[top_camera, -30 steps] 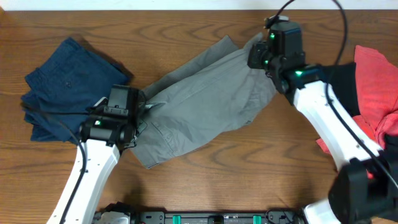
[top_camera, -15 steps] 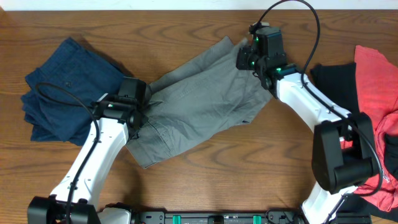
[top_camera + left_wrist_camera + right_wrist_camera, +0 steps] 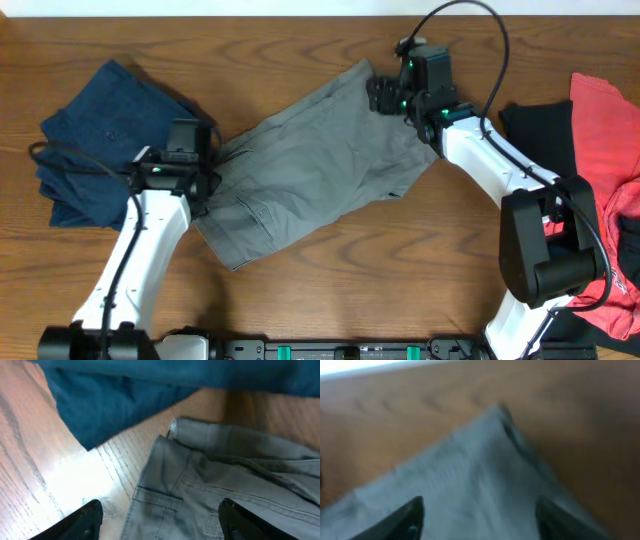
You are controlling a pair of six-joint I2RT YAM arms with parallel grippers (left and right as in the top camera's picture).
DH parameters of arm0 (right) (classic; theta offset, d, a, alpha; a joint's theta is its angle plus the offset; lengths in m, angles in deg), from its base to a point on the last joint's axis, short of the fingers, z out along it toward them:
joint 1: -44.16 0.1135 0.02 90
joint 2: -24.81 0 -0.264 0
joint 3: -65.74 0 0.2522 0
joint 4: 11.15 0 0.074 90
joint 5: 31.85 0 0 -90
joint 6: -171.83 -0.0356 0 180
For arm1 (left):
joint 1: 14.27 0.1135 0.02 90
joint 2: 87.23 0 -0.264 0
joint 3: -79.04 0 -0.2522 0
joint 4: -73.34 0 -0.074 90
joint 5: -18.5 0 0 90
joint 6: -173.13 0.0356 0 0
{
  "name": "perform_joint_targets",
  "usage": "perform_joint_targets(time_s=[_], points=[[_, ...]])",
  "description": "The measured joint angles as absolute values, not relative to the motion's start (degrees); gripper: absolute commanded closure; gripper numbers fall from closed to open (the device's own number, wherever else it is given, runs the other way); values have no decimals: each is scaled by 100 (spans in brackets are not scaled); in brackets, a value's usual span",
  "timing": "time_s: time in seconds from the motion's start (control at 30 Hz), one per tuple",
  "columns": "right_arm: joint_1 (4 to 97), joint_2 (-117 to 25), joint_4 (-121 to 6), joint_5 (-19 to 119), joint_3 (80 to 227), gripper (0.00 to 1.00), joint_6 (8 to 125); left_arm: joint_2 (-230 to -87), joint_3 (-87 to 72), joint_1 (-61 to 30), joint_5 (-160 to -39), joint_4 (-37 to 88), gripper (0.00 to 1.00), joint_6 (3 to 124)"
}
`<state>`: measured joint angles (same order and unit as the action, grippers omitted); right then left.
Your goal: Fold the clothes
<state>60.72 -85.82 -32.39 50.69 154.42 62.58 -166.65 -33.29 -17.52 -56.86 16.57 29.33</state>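
Grey shorts (image 3: 310, 165) lie spread flat and slanted across the middle of the table, waist end at the lower left. My left gripper (image 3: 205, 182) hovers over that waist corner; in the left wrist view its jaws (image 3: 160, 520) stand wide open above the grey cloth (image 3: 225, 475), holding nothing. Over the shorts' far upper corner my right gripper (image 3: 382, 95) is open too. In the blurred right wrist view, grey cloth (image 3: 470, 475) lies below the right gripper (image 3: 477, 517).
Folded navy shorts (image 3: 110, 140) lie at the left, their edge close to the grey waist (image 3: 125, 395). A black piece (image 3: 535, 135) and a coral-red piece (image 3: 605, 130) are heaped at the right edge. Bare wood (image 3: 330, 290) runs along the front.
Both grippers have opened and let go of the grey shorts, which now lie flat. The left gripper has drawn back to the left; the right has shifted slightly.
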Motion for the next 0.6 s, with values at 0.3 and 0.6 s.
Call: perform_joint_targets(time_s=[0.3,0.6], points=[[5460,-8582,-4826,5102,15383,60,6396,-15948,-3329,-1852,-6652,1681,25,3814],[5370,-8706,-4931,5207,14830,43,6726,-16713,-3329,-2115,-6998,1592,25,4236]])
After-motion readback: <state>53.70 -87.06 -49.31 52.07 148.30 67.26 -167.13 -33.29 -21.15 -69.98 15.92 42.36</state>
